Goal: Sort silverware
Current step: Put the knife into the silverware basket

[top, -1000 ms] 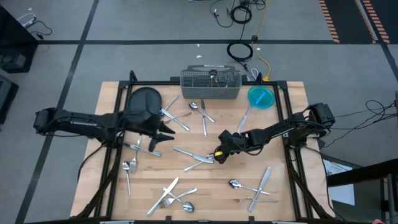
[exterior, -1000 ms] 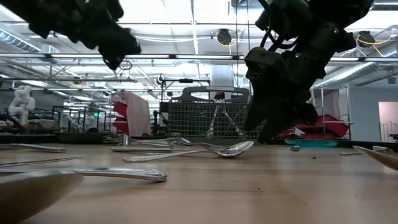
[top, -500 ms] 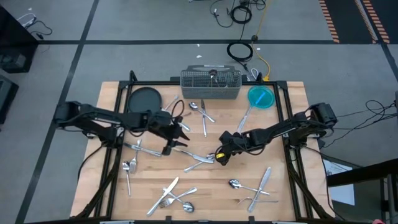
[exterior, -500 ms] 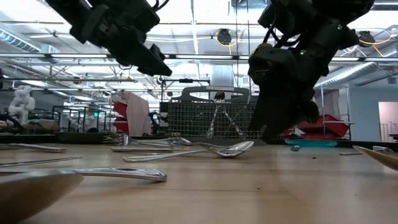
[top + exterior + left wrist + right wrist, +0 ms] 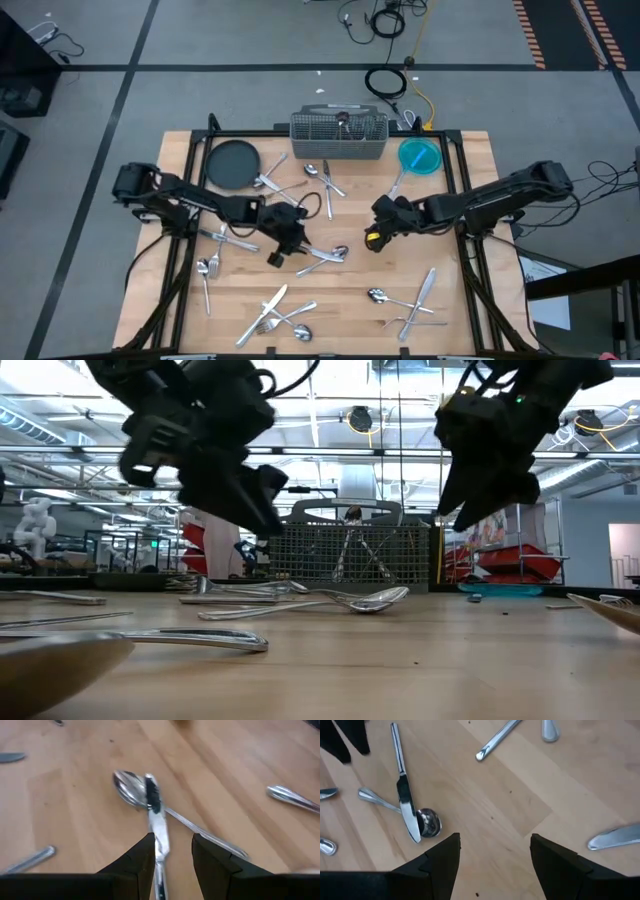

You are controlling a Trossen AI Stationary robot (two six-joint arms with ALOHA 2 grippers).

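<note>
From above I read no writing; the silverware (image 5: 318, 254) lies scattered over the table (image 5: 470, 330), bare wood at five o'clock. Left gripper (image 5: 283, 252) hovers centre, right gripper (image 5: 374, 237) at its three o'clock. Left wrist: fingers (image 5: 139, 859) partly apart astride a knife (image 5: 158, 827), gripping nothing. Right wrist: fingers (image 5: 442, 855) wide, empty.

Pretty even overhead light on my rig, soft shadows. Low view's ceiling lights (image 5: 300, 385) blow out, near spoon (image 5: 60, 660) is mush. Left wrist knife (image 5: 155, 820) looks motion-blurred.
</note>
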